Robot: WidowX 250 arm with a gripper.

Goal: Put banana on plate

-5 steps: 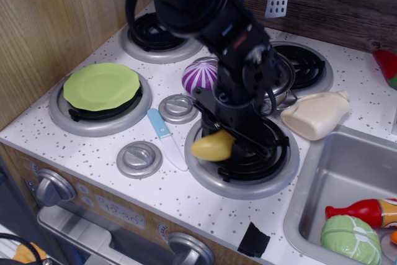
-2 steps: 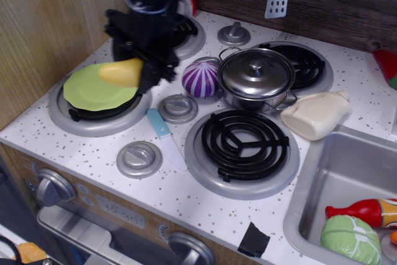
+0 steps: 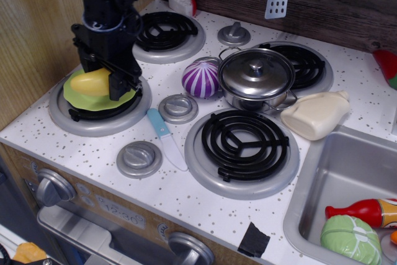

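The yellow banana point(image 3: 90, 82) is over the lime-green plate point(image 3: 93, 101), which lies on the front-left burner. My black gripper point(image 3: 102, 79) comes down from above and is shut on the banana's right end. The banana sits low on or just above the plate; I cannot tell whether it touches. The arm hides the plate's back part.
A blue-handled toy knife point(image 3: 165, 130) lies right of the plate. A purple striped ball point(image 3: 200, 77) and a lidded steel pot point(image 3: 257, 77) stand in the middle. A cream bottle point(image 3: 315, 115) lies by the sink point(image 3: 347, 184). Grey knobs point(image 3: 139, 157) sit near the front.
My gripper carried the banana from the front-right burner leftward across the stove to the plate and lowered it there.
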